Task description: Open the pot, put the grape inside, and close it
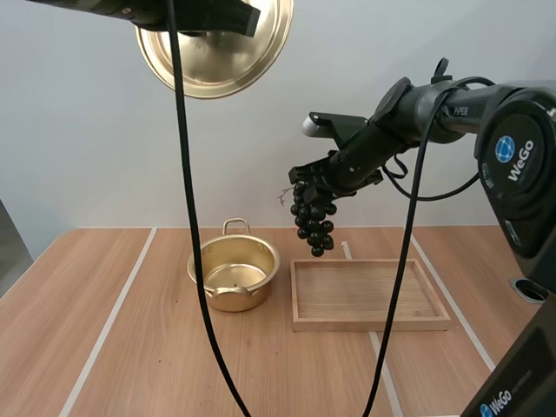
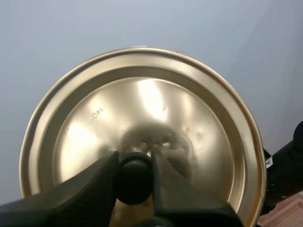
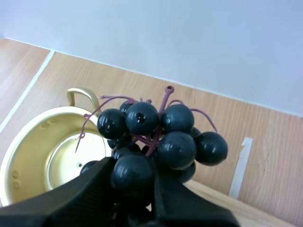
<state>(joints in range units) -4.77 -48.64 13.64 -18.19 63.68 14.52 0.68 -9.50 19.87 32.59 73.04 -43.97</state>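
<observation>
The open gold pot stands on the table left of the wooden tray, its inside bare. My left gripper is shut on the black knob of the gold lid, holding the lid high in the air above and left of the pot. My right gripper is shut on a bunch of dark grapes, which hangs in the air above the gap between pot and tray. From the right wrist the grapes are pinched between the fingers with the pot below and beside them.
A shallow wooden tray lies right of the pot. White tape lines cross the wooden tabletop. The right arm reaches in from the right side at mid height.
</observation>
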